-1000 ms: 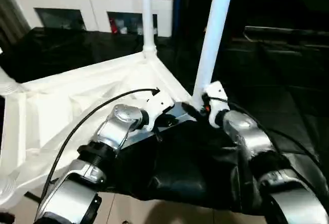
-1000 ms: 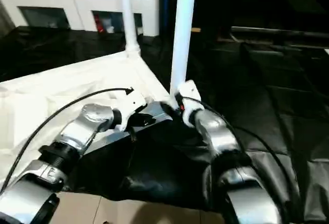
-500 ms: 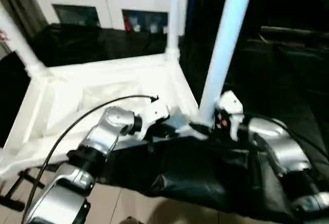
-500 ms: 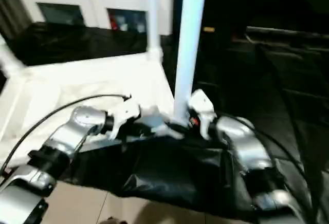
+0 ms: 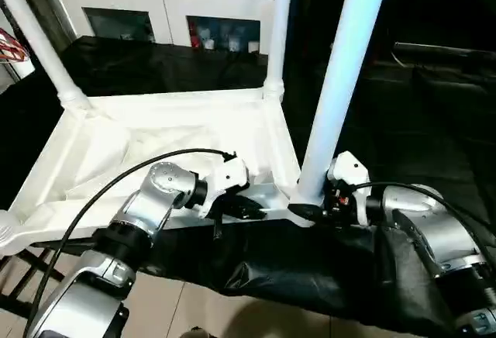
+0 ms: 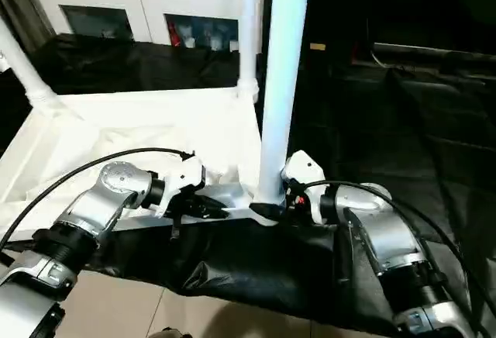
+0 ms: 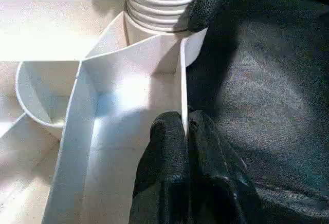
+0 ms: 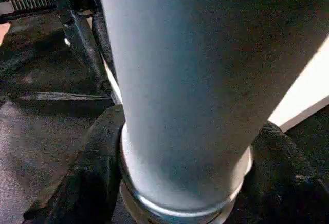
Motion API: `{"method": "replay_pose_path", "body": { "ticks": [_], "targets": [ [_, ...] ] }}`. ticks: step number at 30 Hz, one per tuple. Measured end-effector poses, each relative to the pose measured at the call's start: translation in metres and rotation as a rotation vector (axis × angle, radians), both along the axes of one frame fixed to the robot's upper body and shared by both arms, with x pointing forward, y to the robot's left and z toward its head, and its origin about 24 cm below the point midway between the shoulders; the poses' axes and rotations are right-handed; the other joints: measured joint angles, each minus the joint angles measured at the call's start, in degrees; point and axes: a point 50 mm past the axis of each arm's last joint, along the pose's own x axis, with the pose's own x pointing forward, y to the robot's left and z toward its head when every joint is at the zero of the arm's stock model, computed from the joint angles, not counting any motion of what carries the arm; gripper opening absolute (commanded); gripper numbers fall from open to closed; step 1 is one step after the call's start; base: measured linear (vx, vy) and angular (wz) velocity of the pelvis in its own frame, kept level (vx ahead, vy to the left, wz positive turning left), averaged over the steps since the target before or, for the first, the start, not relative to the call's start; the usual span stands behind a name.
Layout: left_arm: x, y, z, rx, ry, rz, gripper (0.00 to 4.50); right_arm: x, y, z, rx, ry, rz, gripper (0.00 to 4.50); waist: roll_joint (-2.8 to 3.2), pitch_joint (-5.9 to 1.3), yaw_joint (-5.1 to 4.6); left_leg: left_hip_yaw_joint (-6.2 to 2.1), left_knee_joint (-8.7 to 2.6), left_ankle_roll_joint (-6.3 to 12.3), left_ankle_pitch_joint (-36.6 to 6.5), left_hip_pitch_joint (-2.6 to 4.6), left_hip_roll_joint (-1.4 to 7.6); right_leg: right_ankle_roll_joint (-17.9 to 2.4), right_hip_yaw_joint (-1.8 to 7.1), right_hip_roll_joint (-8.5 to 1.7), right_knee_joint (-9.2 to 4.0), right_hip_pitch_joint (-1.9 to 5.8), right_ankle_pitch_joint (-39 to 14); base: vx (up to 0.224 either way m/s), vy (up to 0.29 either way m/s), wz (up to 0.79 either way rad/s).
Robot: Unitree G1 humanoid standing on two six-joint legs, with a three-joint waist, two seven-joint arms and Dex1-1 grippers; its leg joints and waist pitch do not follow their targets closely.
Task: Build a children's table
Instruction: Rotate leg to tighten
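The children's table lies upside down on black cloth, four white legs standing up from its corner sockets. The near right leg rises from the corner closest to me. My right gripper is shut on that leg's base, one black finger on each side. In the left wrist view the leg's ribbed end sits in the corner socket between those fingers. My left gripper is shut on the table's thin near rim, just left of that corner. The near left corner socket holds a leg too.
A white cabinet with shelf openings stands behind the table. Black cloth covers the surface and hangs over its near edge above a tiled floor. A black cable loops over my left forearm. Dark frame bars show at lower left.
The whole picture has shifted with the camera, bringing the far left leg into view. Both grippers keep their places at the table's near right corner.
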Motion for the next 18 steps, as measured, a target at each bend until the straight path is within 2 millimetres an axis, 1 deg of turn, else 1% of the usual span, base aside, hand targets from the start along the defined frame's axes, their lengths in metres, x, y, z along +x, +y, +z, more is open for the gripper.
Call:
{"method": "replay_pose_path", "body": {
  "ticks": [4, 6, 9, 11, 12, 14, 16, 18],
  "targets": [
    [0.001, -0.001, -0.001, -0.005, -0.004, 0.019, 0.0, 0.0, 0.003, -0.002, 0.014, 0.013, -0.025, 2.75, 0.0, 0.0, -0.01, 0.0, 0.05, 0.0, 0.01, 0.01, 0.0, 0.0, 0.0, -0.01, 0.07, 0.0, 0.0, 0.0, 0.0, 0.0],
    [0.002, -0.004, -0.003, -0.013, -0.01, 0.056, 0.0, 0.003, 0.004, -0.005, 0.024, 0.011, -0.073, 2.75, 0.0, -0.01, -0.14, 0.0, 0.1, 0.0, 0.01, 0.04, 0.0, 0.0, 0.01, -0.01, 0.12, 0.0, 0.0, 0.0, 0.0, 0.0],
    [0.008, -0.009, -0.005, -0.016, -0.025, 0.134, 0.0, 0.011, 0.007, -0.011, 0.059, 0.002, -0.214, 2.74, 0.02, -0.03, -0.61, -0.01, 0.18, -0.02, 0.03, 0.09, 0.0, -0.01, 0.02, -0.01, 0.17, 0.04, 0.01, 0.0, 0.0, 0.0],
    [0.015, -0.017, -0.005, -0.014, -0.043, 0.204, 0.0, 0.021, 0.011, -0.014, 0.076, -0.012, -0.345, 2.74, 0.02, -0.04, -0.95, -0.01, 0.22, -0.04, 0.04, 0.13, 0.0, -0.02, 0.03, -0.01, 0.18, 0.06, 0.05, 0.0, 0.0, 0.0],
    [0.019, -0.023, -0.005, -0.013, -0.059, 0.25, 0.0, 0.028, 0.014, -0.014, 0.081, -0.024, -0.426, 2.74, 0.03, -0.05, -1.28, -0.02, 0.23, -0.06, 0.05, 0.15, 0.0, -0.03, 0.03, -0.01, 0.18, 0.07, 0.07, 0.0, 0.0, 0.0],
    [0.022, -0.028, -0.005, -0.013, -0.07, 0.29, 0.0, 0.034, 0.017, -0.015, 0.08, -0.036, -0.497, 2.74, 0.05, -0.06, -1.56, -0.02, 0.23, -0.06, 0.06, 0.17, 0.0, -0.03, 0.03, -0.01, 0.16, 0.1, 0.07, 0.0, 0.0, 0.0],
    [0.024, -0.033, -0.006, -0.014, -0.084, 0.329, 0.0, 0.038, 0.02, -0.016, 0.083, -0.045, -0.561, 2.74, 0.2, -0.16, -1.84, -0.04, 0.21, -0.06, 0.05, 0.2, -0.01, -0.02, 0.02, -0.01, 0.12, 0.17, 0.06, 0.0, 0.0, 0.0],
    [0.027, -0.037, -0.006, -0.015, -0.098, 0.379, 0.0, 0.046, 0.026, -0.018, 0.099, -0.048, -0.641, 2.74, 0.22, -0.17, -1.98, -0.04, 0.21, -0.06, 0.05, 0.21, -0.01, -0.02, 0.01, -0.01, 0.13, 0.17, 0.06, 0.0, 0.0, 0.0]
  ]
}}
